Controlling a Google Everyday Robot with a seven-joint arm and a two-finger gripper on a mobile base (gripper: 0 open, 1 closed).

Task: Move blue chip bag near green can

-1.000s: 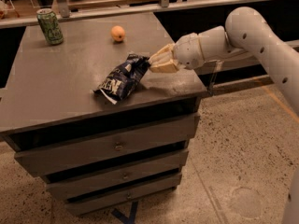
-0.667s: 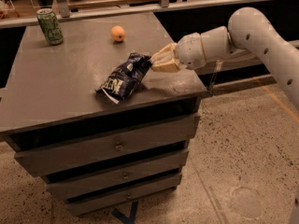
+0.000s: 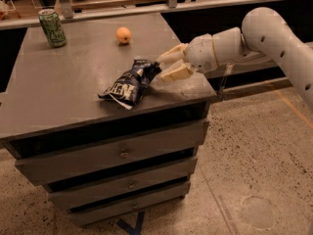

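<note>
Gripper [image 3: 160, 67] at desk's [image 3: 68, 77] right edge | fingers [image 3: 176, 73] opening at blue chip bag's [image 3: 128, 82] tip, contact partly hidden | green can [image 3: 52, 27] far beyond fingers, orange [image 3: 123, 35] nearer.

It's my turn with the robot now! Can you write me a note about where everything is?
Gripper: at the right end of the crumpled navy-blue foil chip bag, near the grey table's right edge; grip unclear.
Bag lies mid-table, towards the front.
Light-green drink can stands upright at the far left corner.
Done: bag reached.
Left: carry it over beside the can.
</note>
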